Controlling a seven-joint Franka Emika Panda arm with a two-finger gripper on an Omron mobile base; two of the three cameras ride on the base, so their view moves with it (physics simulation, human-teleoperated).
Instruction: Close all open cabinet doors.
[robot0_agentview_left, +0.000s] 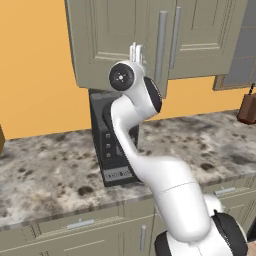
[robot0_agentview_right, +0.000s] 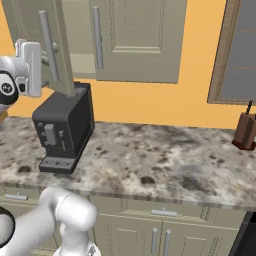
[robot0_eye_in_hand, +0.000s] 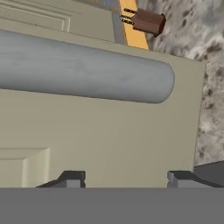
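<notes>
**Gripper (robot0_eye_in_hand: 127, 178) up against the open door, near its handle**

Finger tips sit lowest in the hand view. The jaws are open, and I can make out nothing pinched between them. Just ahead lies the open door (robot0_eye_in_hand: 109, 131), with its handle (robot0_eye_in_hand: 87, 72) running across above the tips. The hand appears to be set against the door's face rather than clamped on the bar.

From left to right in the right base view:
- The open door is swung well out from the wall cabinet, over the coffee machine (robot0_agentview_right: 62, 130).
- The neighbouring closed door (robot0_agentview_right: 145, 40) looks flush with the cabinet.
- The counter (robot0_agentview_right: 165, 160) runs along below.
- The knife block (robot0_agentview_right: 245, 131) stands far right, well apart from the arm.

What could go wrong, as I judge it:
- The tips have no hold on anything, so a push that is off-square could let them slide along the smooth panel or ride up against the bar. The door would then stay ajar.
- A push near the hinge side would turn the door poorly and load the wrist.
- A hard shove could make the door bounce back open off the frame.
- The elbow hangs just above the coffee machine, so a low sweep could knock it.
</notes>
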